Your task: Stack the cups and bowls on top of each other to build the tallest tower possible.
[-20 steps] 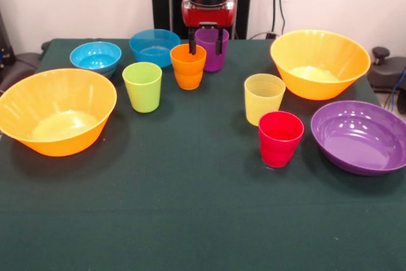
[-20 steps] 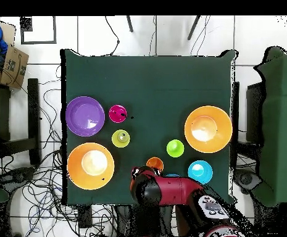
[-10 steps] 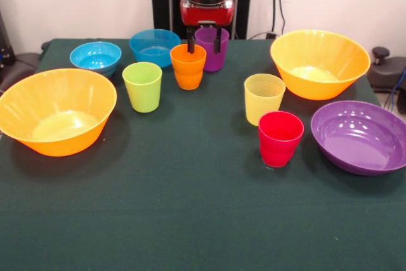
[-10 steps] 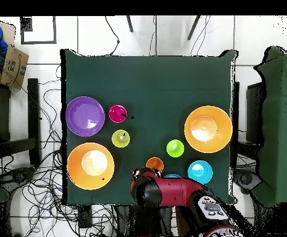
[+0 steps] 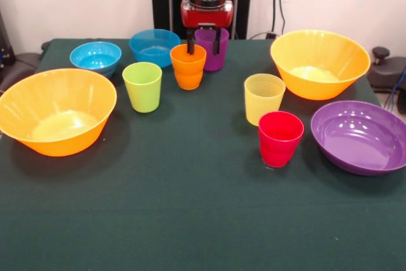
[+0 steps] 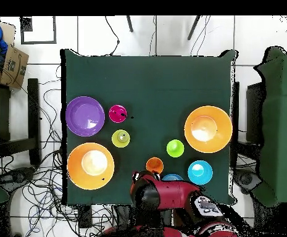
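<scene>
My gripper (image 5: 203, 44) hangs open at the far edge of the table. Its left finger is between the orange cup (image 5: 188, 66) and the purple cup (image 5: 214, 55), and its right finger shows in front of the purple cup. It holds nothing. The lime green cup (image 5: 143, 86), yellow cup (image 5: 263, 98) and red cup (image 5: 280, 138) stand apart mid-table. The cyan bowl (image 5: 95, 56) and deeper blue bowl (image 5: 152, 47) are at the far left. Each cup and bowl stands singly. In the overhead view the arm (image 6: 152, 194) hides the purple cup.
Two large orange bowls (image 5: 38, 93) (image 5: 346, 52) sit at the left and far right. The purple bowl (image 5: 330, 122) sits near the right edge. The dark green table cloth (image 5: 190, 207) stretches bare toward the camera. Cables lie on the floor around the table (image 6: 44, 123).
The gripper has shifted very slightly left, and the arm has drawn back a little toward the base in the overhead view. No cup or bowl has moved.
</scene>
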`<action>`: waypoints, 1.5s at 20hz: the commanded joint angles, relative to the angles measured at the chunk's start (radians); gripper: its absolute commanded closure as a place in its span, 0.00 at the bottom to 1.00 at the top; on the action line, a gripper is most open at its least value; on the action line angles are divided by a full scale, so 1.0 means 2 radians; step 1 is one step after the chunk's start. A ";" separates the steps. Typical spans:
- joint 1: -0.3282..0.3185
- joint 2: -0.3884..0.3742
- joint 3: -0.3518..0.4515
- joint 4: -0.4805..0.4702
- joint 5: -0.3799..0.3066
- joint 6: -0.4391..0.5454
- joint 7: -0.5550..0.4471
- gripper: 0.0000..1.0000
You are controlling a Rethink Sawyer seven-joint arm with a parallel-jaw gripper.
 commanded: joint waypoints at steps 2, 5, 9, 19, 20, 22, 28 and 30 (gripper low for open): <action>0.020 0.042 0.008 -0.040 -0.014 -0.043 0.057 0.00; 0.021 0.059 0.007 -0.049 -0.013 -0.054 0.055 0.00; 0.023 0.073 0.007 -0.058 -0.010 -0.062 0.055 0.00; 0.025 0.056 -0.005 -0.055 -0.009 -0.068 0.053 0.00; 0.024 0.055 -0.005 -0.055 -0.008 -0.073 0.055 0.00; 0.020 0.054 -0.005 -0.053 -0.007 -0.081 0.060 0.00; 0.002 0.046 0.016 -0.048 -0.008 -0.061 0.054 1.00; -0.006 0.042 0.023 -0.046 -0.011 -0.052 0.049 1.00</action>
